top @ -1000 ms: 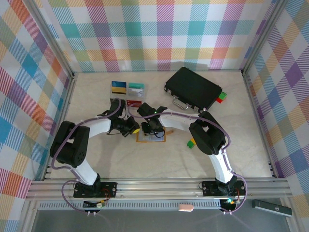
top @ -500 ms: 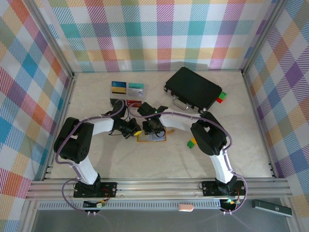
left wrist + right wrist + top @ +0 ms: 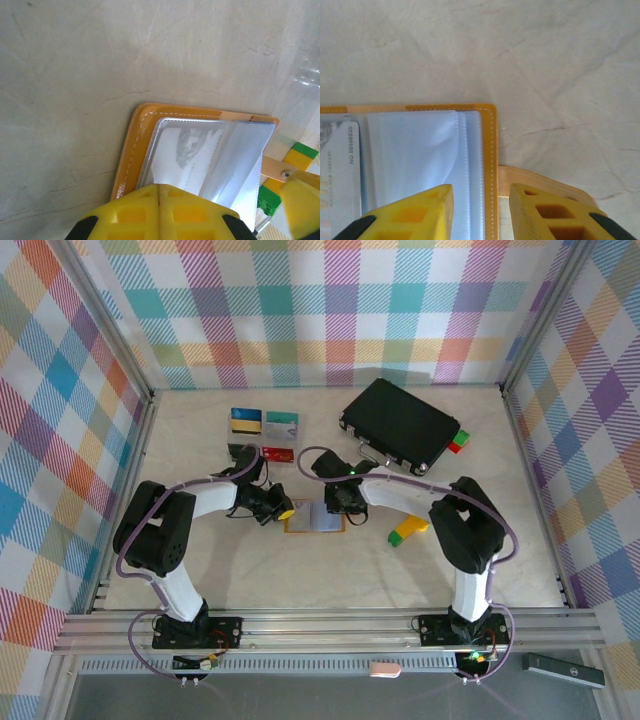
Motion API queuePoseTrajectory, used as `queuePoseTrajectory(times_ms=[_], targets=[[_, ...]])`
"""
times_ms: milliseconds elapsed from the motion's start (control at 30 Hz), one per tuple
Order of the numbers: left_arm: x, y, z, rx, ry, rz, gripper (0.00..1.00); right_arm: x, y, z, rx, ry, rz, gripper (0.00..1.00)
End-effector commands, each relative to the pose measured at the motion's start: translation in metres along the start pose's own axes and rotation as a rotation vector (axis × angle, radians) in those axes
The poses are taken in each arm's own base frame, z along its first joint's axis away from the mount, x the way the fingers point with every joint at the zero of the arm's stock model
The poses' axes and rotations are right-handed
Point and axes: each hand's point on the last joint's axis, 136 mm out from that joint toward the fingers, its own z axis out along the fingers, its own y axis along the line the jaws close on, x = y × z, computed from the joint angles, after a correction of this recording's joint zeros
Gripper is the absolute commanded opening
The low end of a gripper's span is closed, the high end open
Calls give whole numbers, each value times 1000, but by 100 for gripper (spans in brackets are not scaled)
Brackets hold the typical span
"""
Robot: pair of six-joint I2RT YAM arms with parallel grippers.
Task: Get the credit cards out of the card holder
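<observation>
The orange-tan card holder (image 3: 313, 517) lies open on the table, its clear grey-blue pockets (image 3: 420, 150) facing up. A grey-white credit card (image 3: 187, 155) sits inside one pocket, and its end also shows (image 3: 337, 170) in the right wrist view. My left gripper (image 3: 283, 510) is shut, its yellow fingertips (image 3: 160, 210) together over the holder's left edge (image 3: 127, 150). My right gripper (image 3: 345, 505) is open over the holder's right edge (image 3: 492, 150). One finger (image 3: 415, 212) is above the pockets and the other (image 3: 545, 210) is above the strap tab (image 3: 540, 177). Four more credit cards lie in a clear tray behind: blue-and-yellow (image 3: 246, 420), teal (image 3: 282, 422), red (image 3: 278, 454), dark.
A large black hard case (image 3: 400, 425) with a metal handle lies at the back right, a small red-and-green block (image 3: 456, 442) at its corner. A green-and-yellow block (image 3: 408, 530) lies just right of the holder. Checked walls close in the table on three sides.
My right arm has swung to the right, uncovering the holder and the green-and-yellow block. Its gripper has opened wider and now sits at the holder's right edge. My left gripper stayed shut and crept towards the holder.
</observation>
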Motion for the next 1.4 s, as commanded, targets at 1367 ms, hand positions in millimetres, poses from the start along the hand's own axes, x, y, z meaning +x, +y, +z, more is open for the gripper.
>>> queuePoseTrajectory(times_ms=[1367], targets=[[3, 27, 6, -155, 20, -3, 6, 18, 79, 29, -589, 247, 138, 16]])
